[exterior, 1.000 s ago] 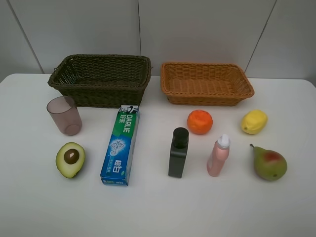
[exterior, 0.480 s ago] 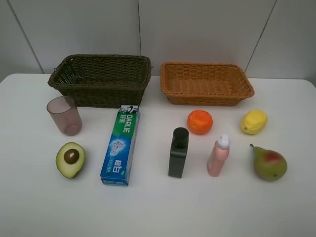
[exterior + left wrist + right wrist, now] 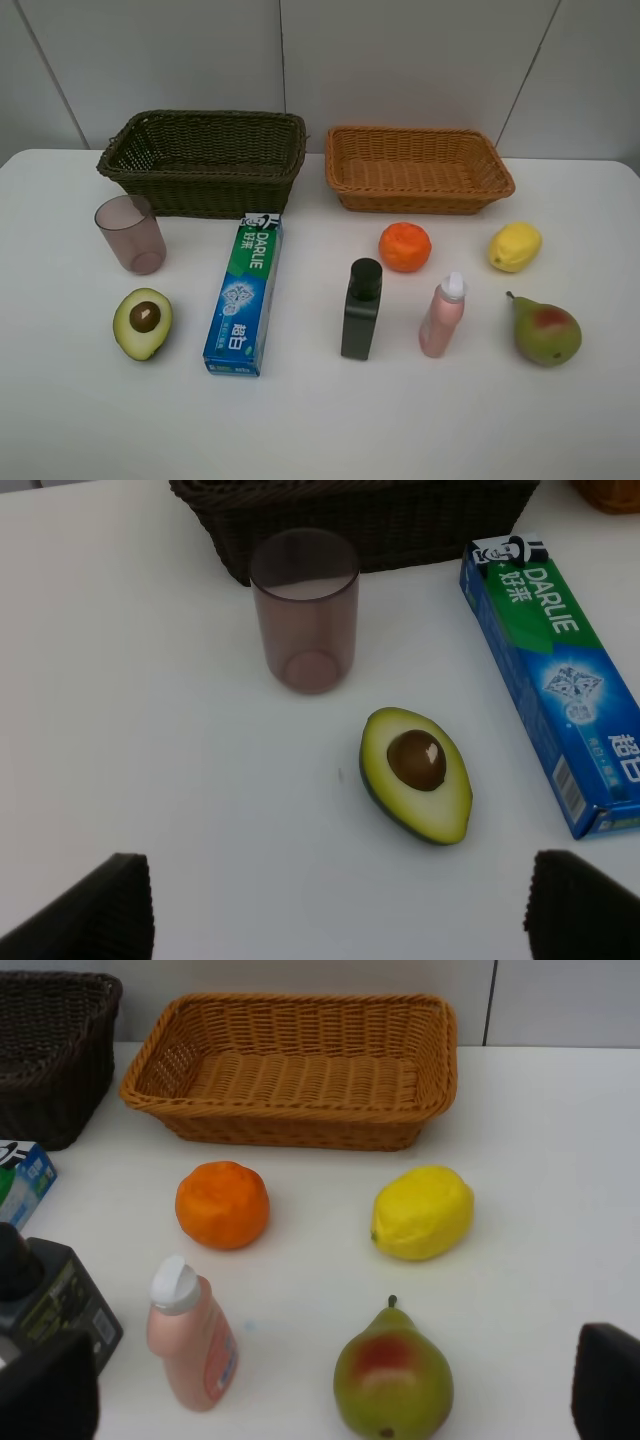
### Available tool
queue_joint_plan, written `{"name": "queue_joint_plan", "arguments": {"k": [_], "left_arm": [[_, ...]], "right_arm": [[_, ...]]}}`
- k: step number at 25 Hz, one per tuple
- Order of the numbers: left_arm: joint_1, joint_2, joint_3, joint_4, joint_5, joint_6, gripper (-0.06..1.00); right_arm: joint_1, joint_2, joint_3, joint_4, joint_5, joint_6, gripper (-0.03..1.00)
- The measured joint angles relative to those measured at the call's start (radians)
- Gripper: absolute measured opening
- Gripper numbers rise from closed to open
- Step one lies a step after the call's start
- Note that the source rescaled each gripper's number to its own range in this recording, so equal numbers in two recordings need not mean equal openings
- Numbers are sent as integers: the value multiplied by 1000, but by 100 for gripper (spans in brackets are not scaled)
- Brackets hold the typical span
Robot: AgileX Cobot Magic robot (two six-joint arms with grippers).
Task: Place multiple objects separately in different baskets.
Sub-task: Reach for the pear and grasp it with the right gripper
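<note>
1. No item was binned yet: the dark olive basket (image 3: 200, 195) and orange-tan basket (image 3: 420, 202) sat empty along the counter's back edge.
2. Left gripper (image 3: 340, 920) was spread open and empty, facing the halved avocado (image 3: 417, 789) toward the counter's left edge.
3. Right gripper (image 3: 325, 1400) was likewise open and empty, near the pear (image 3: 392, 1380).
4. I judged the next move: descend, centre on one fruit, close.

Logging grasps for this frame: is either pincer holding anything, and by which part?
Nothing is held: the left pincer and the right pincer both stand open and empty.
</note>
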Motion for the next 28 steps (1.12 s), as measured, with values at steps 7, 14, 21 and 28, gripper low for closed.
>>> {"name": "queue_joint_plan", "arguments": {"k": [7, 14, 21, 28], "left_arm": [[0, 0, 0, 0, 0, 0, 98], [0, 0, 0, 0, 0, 0, 98], [0, 0, 0, 0, 0, 0, 98], [0, 0, 0, 0, 0, 0, 98]], "right_arm": [[0, 0, 0, 0, 0, 0, 100], [0, 0, 0, 0, 0, 0, 100], [0, 0, 0, 0, 0, 4, 100], [0, 94, -48, -3, -3, 18, 100]]}}
